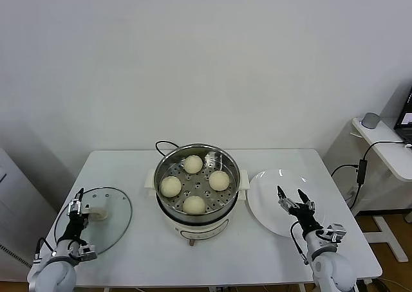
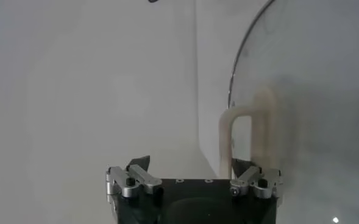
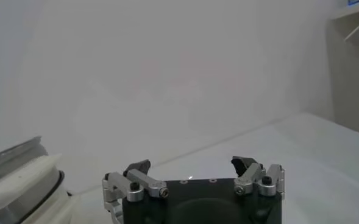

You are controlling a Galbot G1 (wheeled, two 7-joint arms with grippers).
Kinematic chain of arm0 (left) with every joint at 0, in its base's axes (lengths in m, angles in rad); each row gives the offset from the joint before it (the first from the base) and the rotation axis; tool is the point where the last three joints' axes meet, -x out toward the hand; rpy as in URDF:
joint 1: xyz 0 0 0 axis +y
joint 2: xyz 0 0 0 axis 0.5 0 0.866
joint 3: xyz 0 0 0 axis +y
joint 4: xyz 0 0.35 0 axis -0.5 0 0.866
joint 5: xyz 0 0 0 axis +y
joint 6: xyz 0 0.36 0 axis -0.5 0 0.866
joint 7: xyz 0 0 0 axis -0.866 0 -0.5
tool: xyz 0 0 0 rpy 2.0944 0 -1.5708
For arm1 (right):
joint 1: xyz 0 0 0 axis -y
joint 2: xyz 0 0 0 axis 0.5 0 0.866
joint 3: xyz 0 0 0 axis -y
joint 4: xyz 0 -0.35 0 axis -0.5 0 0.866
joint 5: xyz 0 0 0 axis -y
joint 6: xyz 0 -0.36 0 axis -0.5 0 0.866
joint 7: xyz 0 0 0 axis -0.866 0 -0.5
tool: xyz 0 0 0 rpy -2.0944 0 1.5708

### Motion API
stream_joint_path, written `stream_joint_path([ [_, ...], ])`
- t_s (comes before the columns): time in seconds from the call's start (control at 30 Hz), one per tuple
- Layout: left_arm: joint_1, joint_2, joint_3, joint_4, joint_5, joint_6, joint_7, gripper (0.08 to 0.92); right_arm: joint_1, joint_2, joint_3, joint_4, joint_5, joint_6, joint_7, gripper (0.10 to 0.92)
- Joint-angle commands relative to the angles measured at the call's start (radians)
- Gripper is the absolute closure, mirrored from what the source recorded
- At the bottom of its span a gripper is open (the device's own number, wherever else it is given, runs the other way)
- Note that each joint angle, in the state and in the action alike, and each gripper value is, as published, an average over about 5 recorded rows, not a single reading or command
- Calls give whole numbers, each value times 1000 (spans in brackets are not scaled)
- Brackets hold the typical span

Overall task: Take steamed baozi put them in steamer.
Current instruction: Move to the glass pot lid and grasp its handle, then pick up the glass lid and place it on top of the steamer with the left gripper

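Several pale cream baozi (image 1: 194,164) sit on the perforated floor of the shiny steel steamer (image 1: 166,163), which stands on a white cooker base at the table's middle. One edge of the steamer also shows in the right wrist view (image 3: 11,159). My right gripper (image 1: 291,197) is open and empty above the white plate (image 1: 267,202), to the right of the steamer. My left gripper (image 1: 76,203) is open and empty at the table's left, over the edge of the glass lid (image 1: 116,218). The lid's white handle stands close to one finger in the left wrist view (image 2: 246,137).
A black cable (image 1: 164,144) runs behind the cooker. A side table (image 1: 386,147) with a cable stands off to the right. The white table's front strip lies between my two arms.
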Motion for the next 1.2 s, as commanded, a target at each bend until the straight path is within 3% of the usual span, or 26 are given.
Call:
stream_joint_path([
  [0.03,-6,5,1,38,-4,1,-3,197,0,0,0,-2,-4,0,0,203],
  [0.57,-9,13,1,45,-13,-2,-1,641,-4,5,-1,-3,-15,4,-3,203],
  [0.8,36,2,-2,-80,-57,74,35,837,-4,7,-1,-3,-18,5,-4,203],
  [1.2,139,-37,63,-429,-96,534,53,869,-6,11,23,-7,-30,2,-16,203],
])
